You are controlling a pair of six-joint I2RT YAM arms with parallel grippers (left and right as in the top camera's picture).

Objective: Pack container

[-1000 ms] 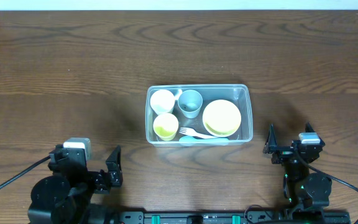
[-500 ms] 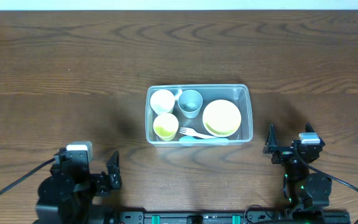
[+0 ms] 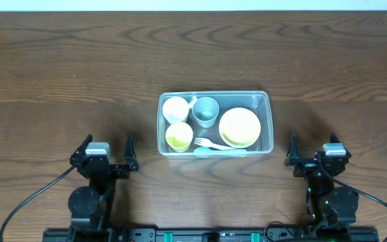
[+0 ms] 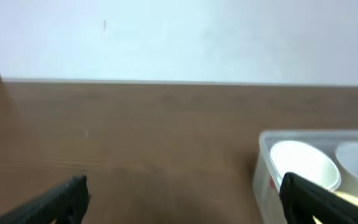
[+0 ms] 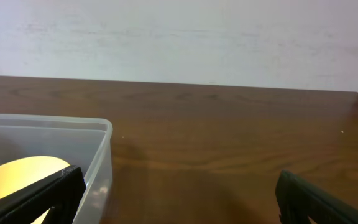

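Observation:
The clear plastic container [image 3: 269, 124] sits mid-table. It holds a white cup [image 3: 175, 108], a blue cup [image 3: 205, 111], a yellow-green cup [image 3: 179, 136], a yellow plate [image 3: 239, 126] and a white fork [image 3: 215, 144]. My left gripper [image 3: 107, 149] is open and empty near the front edge, left of the container. My right gripper [image 3: 312, 148] is open and empty, right of the container. The left wrist view shows the container's corner [image 4: 267, 174] with the white cup [image 4: 303, 163]. The right wrist view shows its corner [image 5: 101, 155] and the plate [image 5: 23, 174].
Dark wooden table [image 3: 72, 81] all around the container. A white wall [image 5: 179, 37] rises behind the table's far edge. Black cables [image 3: 29, 195] run from the grippers toward the front edge.
The left arm has swung from a turned, lower-left pose to face straight forward, its gripper open. The right arm and the container have not moved.

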